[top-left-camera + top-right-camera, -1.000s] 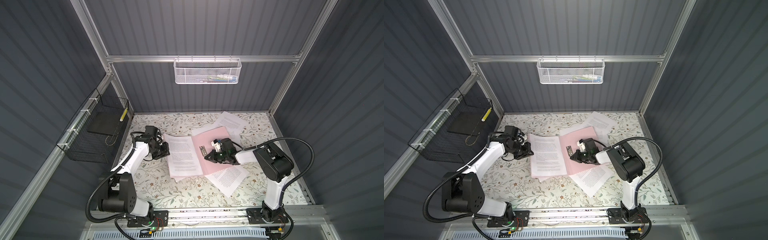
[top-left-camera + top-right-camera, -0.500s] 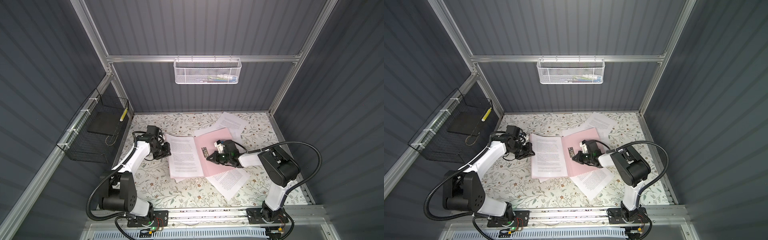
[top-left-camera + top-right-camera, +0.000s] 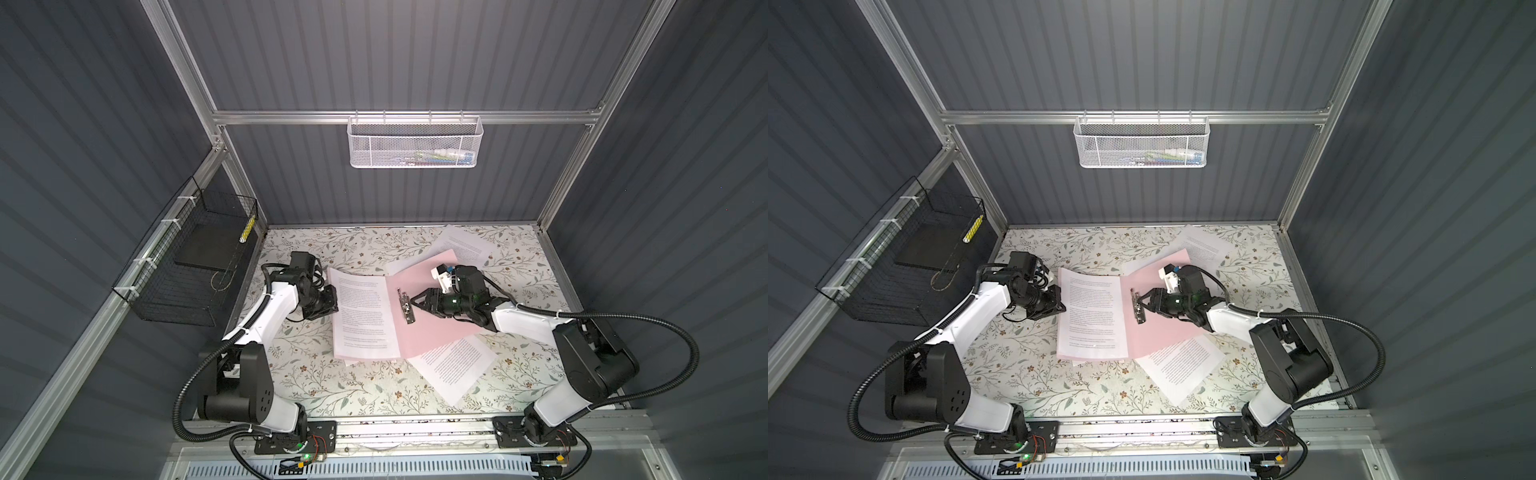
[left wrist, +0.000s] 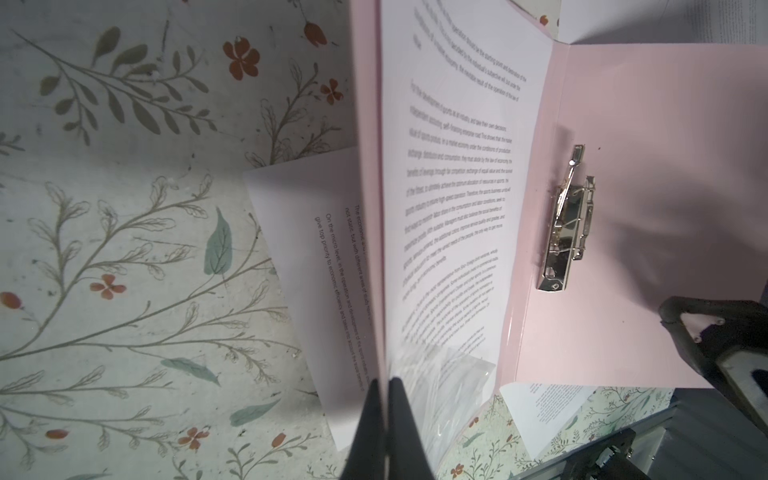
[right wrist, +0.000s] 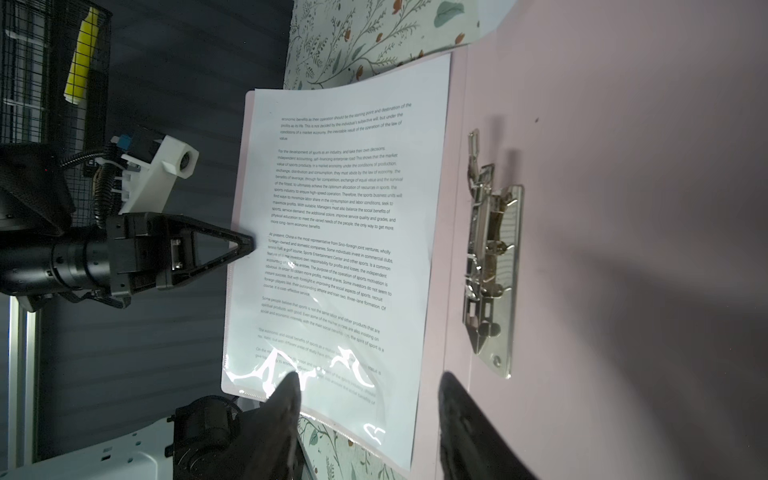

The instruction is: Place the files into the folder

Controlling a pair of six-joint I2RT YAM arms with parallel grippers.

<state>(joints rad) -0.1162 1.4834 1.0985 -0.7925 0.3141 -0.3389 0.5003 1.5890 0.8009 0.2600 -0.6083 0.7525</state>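
Well, open pink folder (image 3: 440,332), clip (image 3: 406,306) three o'clock of sheet (image 3: 360,320) reading "Sino-foreign joint ventures"; left gripper (image 3: 333,305) pinches its cover, right gripper (image 3: 414,304) gapes.

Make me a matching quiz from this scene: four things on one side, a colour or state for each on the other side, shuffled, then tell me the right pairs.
Things:
1. folder
2. clip
3. left claw
4. right claw

Colours or states:
A. silver metal
B. open, holding nothing
C. pale pink, spread open
D. shut on the folder's outer edge

Pairs: 1-C, 2-A, 3-D, 4-B
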